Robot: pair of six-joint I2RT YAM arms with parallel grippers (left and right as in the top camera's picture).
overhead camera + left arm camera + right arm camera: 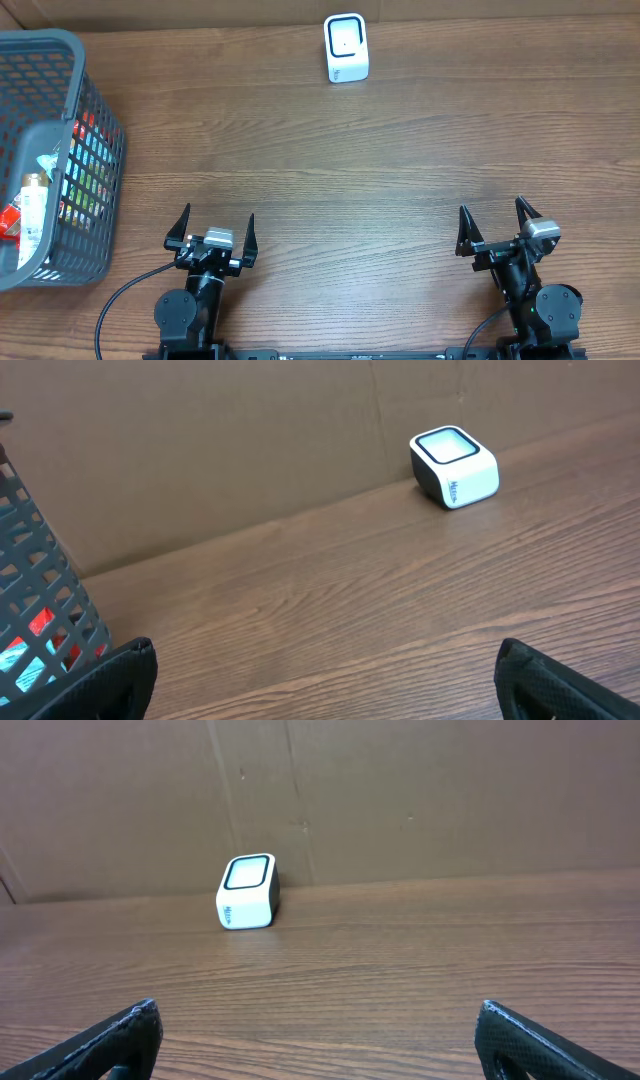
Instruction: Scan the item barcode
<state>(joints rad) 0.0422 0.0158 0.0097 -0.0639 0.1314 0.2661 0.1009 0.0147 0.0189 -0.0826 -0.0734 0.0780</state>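
While the items (33, 205) wait in the grey basket (60, 38) at the far left of the surface (350, 150), the left end effector (217, 222) sits empty, jaws wide apart. Centre-back stands the white scanner (346, 47); at right, the right end effector (492, 215) is likewise open and empty. No step looks begun: next, probably, a reach into the basket for an item.

Blk arms (188, 308), pointed blk pincers (218, 214), silver wrist blocks (218, 239).
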